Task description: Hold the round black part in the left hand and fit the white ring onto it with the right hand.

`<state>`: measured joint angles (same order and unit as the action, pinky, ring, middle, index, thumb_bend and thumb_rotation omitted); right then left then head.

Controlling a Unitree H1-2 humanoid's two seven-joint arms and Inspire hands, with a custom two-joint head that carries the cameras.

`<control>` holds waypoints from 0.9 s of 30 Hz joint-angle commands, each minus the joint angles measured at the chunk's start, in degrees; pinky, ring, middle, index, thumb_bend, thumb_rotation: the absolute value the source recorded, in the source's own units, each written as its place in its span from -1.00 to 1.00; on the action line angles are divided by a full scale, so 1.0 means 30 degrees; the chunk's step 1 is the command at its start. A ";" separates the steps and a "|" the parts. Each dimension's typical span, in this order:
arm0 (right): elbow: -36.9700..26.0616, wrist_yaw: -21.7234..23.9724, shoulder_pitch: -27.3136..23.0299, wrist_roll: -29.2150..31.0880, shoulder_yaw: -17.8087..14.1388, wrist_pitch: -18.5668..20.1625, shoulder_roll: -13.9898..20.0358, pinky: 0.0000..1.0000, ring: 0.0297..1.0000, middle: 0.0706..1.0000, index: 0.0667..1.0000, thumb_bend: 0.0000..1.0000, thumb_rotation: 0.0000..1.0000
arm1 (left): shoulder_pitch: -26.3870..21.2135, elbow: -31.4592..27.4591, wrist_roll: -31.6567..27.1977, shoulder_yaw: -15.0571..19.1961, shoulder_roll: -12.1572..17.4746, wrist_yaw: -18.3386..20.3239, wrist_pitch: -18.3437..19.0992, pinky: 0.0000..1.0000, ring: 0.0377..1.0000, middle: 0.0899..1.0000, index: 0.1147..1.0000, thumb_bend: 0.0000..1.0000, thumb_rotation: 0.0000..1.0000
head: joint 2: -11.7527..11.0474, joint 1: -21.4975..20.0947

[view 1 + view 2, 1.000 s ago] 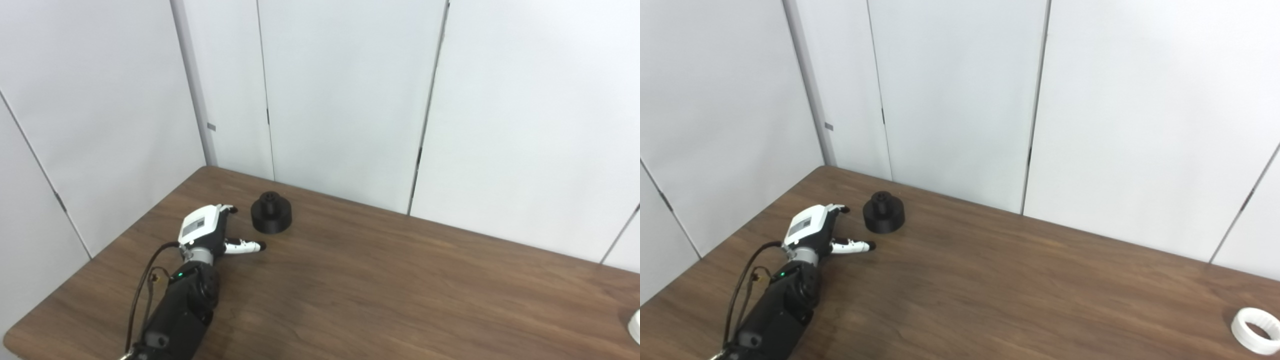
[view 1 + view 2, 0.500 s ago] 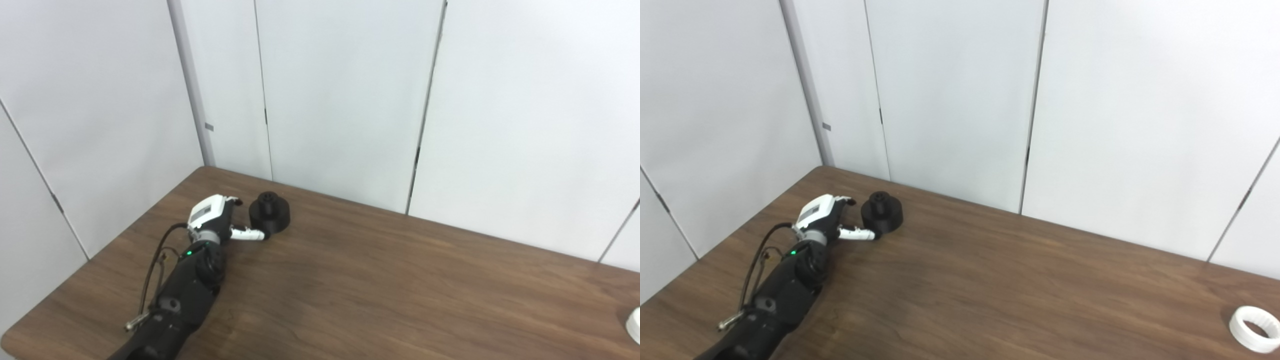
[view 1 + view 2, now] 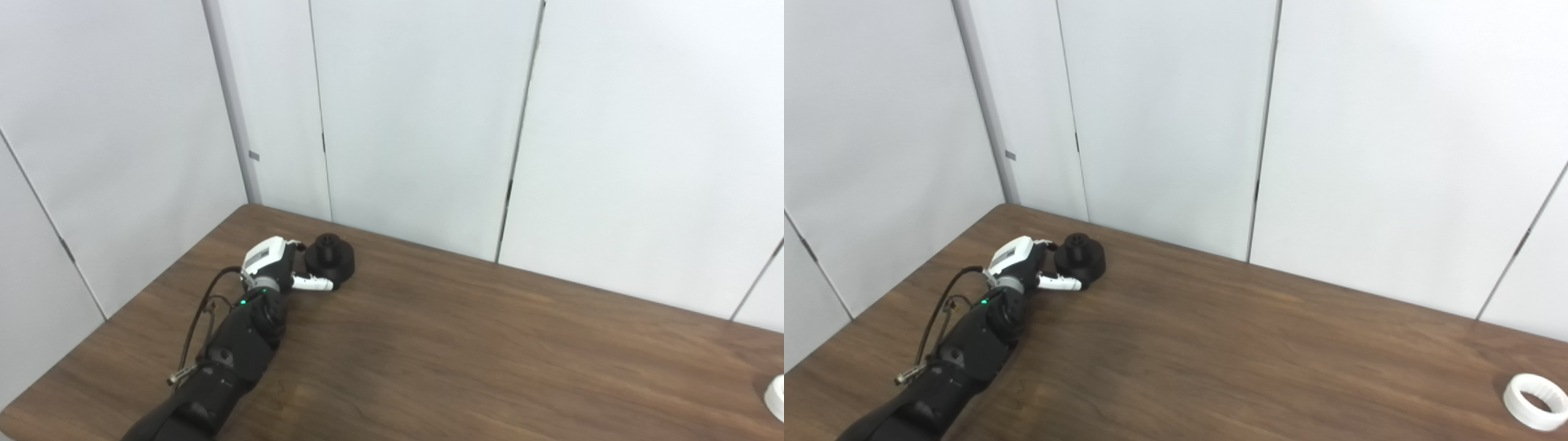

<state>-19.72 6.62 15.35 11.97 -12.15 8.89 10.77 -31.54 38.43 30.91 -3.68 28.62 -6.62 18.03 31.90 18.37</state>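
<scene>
White fingers [image 3: 311,283] of the left hand [image 3: 269,264] spread apart, cupping the round black part [image 3: 331,260], not clamped.

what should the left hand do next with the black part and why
Probably close the fingers and thumb around the round black part. The left hand is open right beside it, thumb along its near side, while the part sits on the table, apparently not yet gripped. The white ring lies far off, right hand out of view.

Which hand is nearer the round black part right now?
Left. The left hand is right against the round black part, fingers reaching around it. The right hand is not in view.
</scene>
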 commanded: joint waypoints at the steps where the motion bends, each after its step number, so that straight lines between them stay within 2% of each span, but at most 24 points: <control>1: -0.0775 -0.0109 -0.0182 0.0058 -0.0043 -0.0269 0.0128 0.72 0.82 0.81 0.75 0.54 0.95 | -0.1187 -0.0151 -0.0081 -0.0041 0.0477 -0.0505 -0.0329 0.90 0.94 0.90 0.66 1.00 -0.15 | 0.0023 0.0005; 14: -0.0994 -0.0147 -0.0083 0.0039 0.0014 -0.0243 0.0031 0.78 0.84 0.83 0.76 0.55 0.95 | -0.1442 -0.0041 -0.0617 -0.0459 0.0363 -0.0279 -0.0609 0.93 0.95 0.91 0.68 1.00 -0.18 | 0.0103 -0.0047; 27: -0.1030 -0.0032 0.0004 0.0233 0.0015 -0.0323 0.0052 0.72 0.82 0.81 0.74 0.57 0.92 | -0.1812 -0.0016 -0.0625 -0.0963 0.0211 -0.0172 -0.0265 0.96 0.96 0.91 0.71 1.00 -0.15 | 0.0227 -0.0129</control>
<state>-20.71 6.62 15.84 12.18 -12.02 8.92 10.59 -32.96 39.27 28.80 -6.59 28.09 -6.29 17.69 32.52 17.93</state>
